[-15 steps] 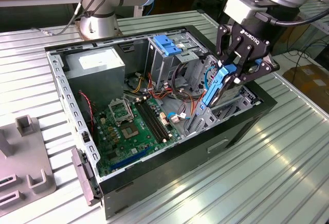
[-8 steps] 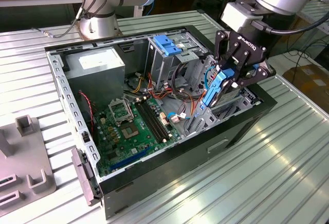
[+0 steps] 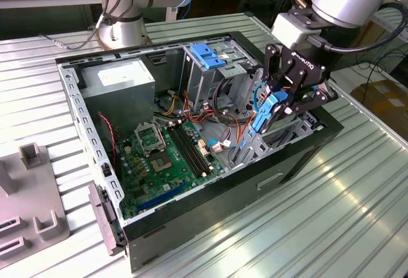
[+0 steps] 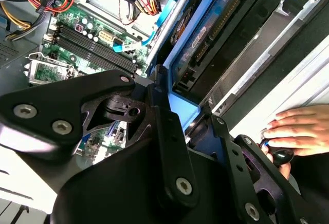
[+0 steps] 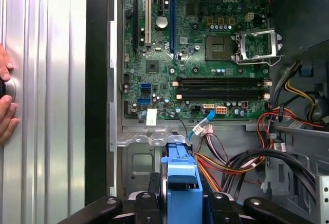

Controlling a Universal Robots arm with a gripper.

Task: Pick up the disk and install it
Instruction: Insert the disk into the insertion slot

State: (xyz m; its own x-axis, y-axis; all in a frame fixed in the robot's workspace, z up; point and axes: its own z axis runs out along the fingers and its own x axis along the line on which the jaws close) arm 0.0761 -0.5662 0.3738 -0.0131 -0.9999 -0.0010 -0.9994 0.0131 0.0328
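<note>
My gripper (image 3: 273,107) is shut on the disk (image 3: 262,117), a flat drive edged by a blue plastic carrier frame, held on edge. It hangs over the open computer case (image 3: 95,144), at the side toward the exterior view's right, just above the bay beside the cables. In the first wrist view the disk's blue frame (image 5: 181,175) stands between my black fingers (image 5: 154,199), with the motherboard (image 5: 205,54) beyond it. In the second wrist view the disk (image 4: 205,34) shows its dark circuit-board side and blue edge, reaching down from my gripper (image 4: 191,126) toward the case's metal rails.
The case holds a grey power-supply box (image 3: 121,83), a metal drive cage topped by a blue bracket (image 3: 207,55), and loose red, orange and black cables (image 5: 241,160). A person's hand (image 4: 298,129) rests outside the case wall. A grey fixture (image 3: 32,195) lies at the exterior view's left.
</note>
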